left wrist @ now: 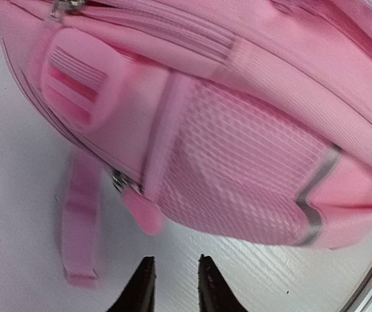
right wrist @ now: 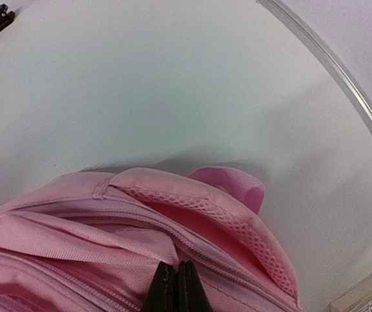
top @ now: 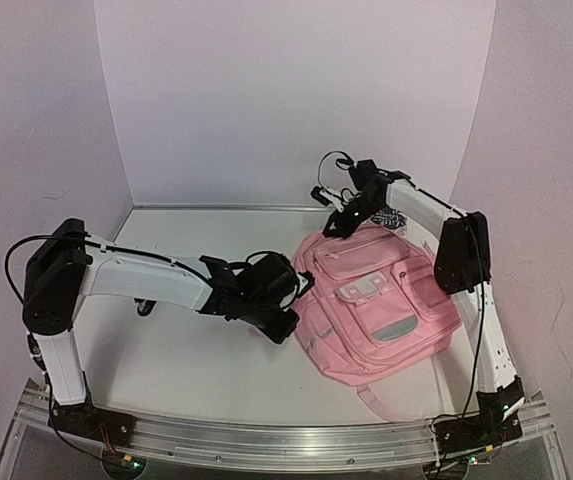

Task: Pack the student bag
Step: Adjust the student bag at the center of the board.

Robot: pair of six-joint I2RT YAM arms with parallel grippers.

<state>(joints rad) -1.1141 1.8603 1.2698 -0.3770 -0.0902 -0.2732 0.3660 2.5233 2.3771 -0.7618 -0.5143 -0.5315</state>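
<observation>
The student bag [top: 376, 300], a large soft pink backpack, lies front up on the white table at the right. My left gripper [top: 286, 328] hovers at its left side. In the left wrist view it [left wrist: 176, 266] is open with bare table between the tips, just short of a pink zip tab [left wrist: 143, 211] and the mesh side pocket [left wrist: 237, 169]. My right gripper [top: 334, 228] is at the bag's top end. Its fingers [right wrist: 176, 268] are pressed together on a pucker of bag fabric [right wrist: 75, 247] beside the zip, below the padded mesh handle [right wrist: 237, 224].
A small black-and-white patterned thing [top: 391, 215] lies behind the bag's top. A loose pink strap [top: 386, 405] trails toward the near rail, and another strap [left wrist: 82, 221] lies flat beside the bag. A metal rim [right wrist: 328, 62] borders the table. A small dark thing [top: 146, 308] sits under the left arm.
</observation>
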